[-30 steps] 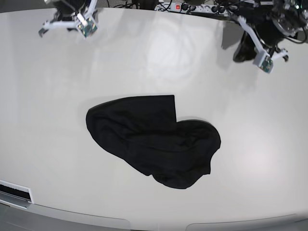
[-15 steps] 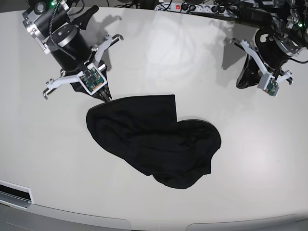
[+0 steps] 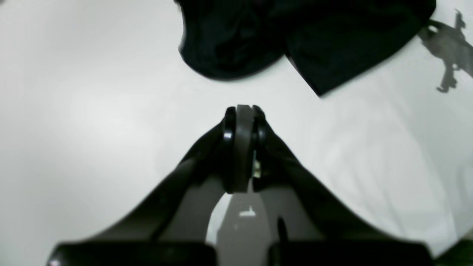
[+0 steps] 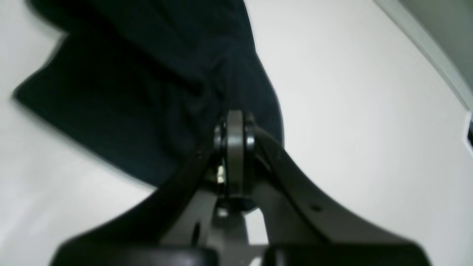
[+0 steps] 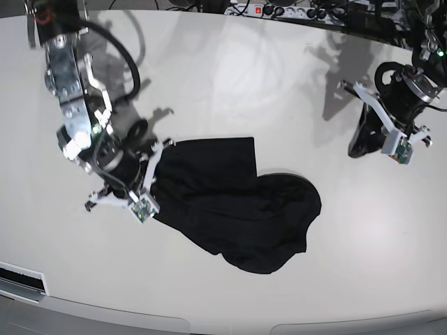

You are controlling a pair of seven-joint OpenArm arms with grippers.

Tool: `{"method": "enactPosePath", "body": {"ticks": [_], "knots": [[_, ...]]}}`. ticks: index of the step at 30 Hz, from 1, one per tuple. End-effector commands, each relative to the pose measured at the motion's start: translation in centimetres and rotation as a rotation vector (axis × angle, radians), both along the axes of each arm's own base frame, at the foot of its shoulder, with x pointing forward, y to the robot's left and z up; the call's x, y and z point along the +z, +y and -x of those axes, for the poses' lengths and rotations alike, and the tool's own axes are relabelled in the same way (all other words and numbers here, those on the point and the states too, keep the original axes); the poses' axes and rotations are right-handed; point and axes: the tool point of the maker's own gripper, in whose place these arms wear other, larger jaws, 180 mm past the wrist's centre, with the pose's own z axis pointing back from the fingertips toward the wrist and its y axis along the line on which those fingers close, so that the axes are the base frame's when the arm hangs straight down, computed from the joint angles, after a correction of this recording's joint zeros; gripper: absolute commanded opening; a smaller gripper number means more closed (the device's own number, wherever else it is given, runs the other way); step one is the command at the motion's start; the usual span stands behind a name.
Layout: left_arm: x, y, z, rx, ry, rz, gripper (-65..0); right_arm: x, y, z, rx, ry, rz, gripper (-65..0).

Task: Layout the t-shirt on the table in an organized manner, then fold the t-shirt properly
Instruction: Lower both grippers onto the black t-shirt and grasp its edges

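Black soft t-shirt (image 5: 230,209) lies crumpled mid-table (image 5: 230,77), glossy white. Right gripper (image 4: 232,122) pinched together over the shirt's left edge; left gripper (image 3: 242,114) closed empty, far right.

You are looking at a robotics lab bench rather than a home. The table (image 5: 230,63) is a wide, glossy white top with rounded edges, and two robot arms with exposed circuit boards at their wrists reach over it. Along its far edge lie a power strip (image 5: 269,10) with a red switch and tangled black cables (image 5: 335,12).
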Motion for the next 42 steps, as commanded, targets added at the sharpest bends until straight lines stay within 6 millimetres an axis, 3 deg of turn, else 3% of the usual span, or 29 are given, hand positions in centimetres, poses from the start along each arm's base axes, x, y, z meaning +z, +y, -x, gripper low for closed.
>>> {"method": "enactPosePath", "body": {"ticks": [1, 6, 10, 15, 18, 21, 25, 30, 33, 37, 42], "knots": [[1.5, -0.2, -0.8, -0.011, -0.054, 0.012, -65.0, 1.1, -0.3, -1.9, -0.010, -0.038, -0.009, -65.0], [2.1, 0.3, -2.3, -0.003, -0.081, 0.024, -65.0, -2.5, -2.1, -5.3, -0.066, 0.072, 0.014, -65.0], [1.0, 1.9, -3.9, 0.012, -0.053, 0.046, -65.0, -5.3, -2.1, -5.4, -0.012, 0.196, 0.033, -65.0], [0.1, 4.9, -6.7, 0.032, -0.019, 0.071, -65.0, -8.1, 0.7, -1.7, 0.071, 0.354, -0.034, -65.0], [-0.7, 6.3, -8.2, 0.032, 0.010, 0.040, -65.0, -9.3, 3.9, 1.5, 0.128, 0.396, -0.099, -65.0], [-1.6, 6.5, -9.1, 0.012, 0.040, 0.027, -65.0, -9.3, 7.9, 4.6, 0.167, 0.406, -0.178, -65.0], [-2.9, 4.8, -9.8, -0.047, 0.076, 0.030, -65.0, -6.3, 15.0, 8.4, 0.249, 0.382, -0.368, -65.0], [-4.1, 2.2, -9.8, -0.130, 0.105, -0.005, -65.0, 0.5, 24.0, 11.4, 0.464, 0.276, -0.491, -65.0], [-4.6, 1.8, -9.4, -0.148, 0.118, -0.016, -65.0, 3.6, 24.1, 9.7, 0.438, 0.147, -0.422, -65.0], [-4.8, 0.8, -8.5, -0.193, 0.147, 0.022, -65.0, 7.9, 21.6, 5.6, 0.297, -0.032, -0.341, -65.0], [-5.0, -2.6, -7.3, -0.280, 0.185, 0.135, -65.0, 8.5, 19.4, 2.2, 0.248, -0.105, -0.249, -65.0]]}}
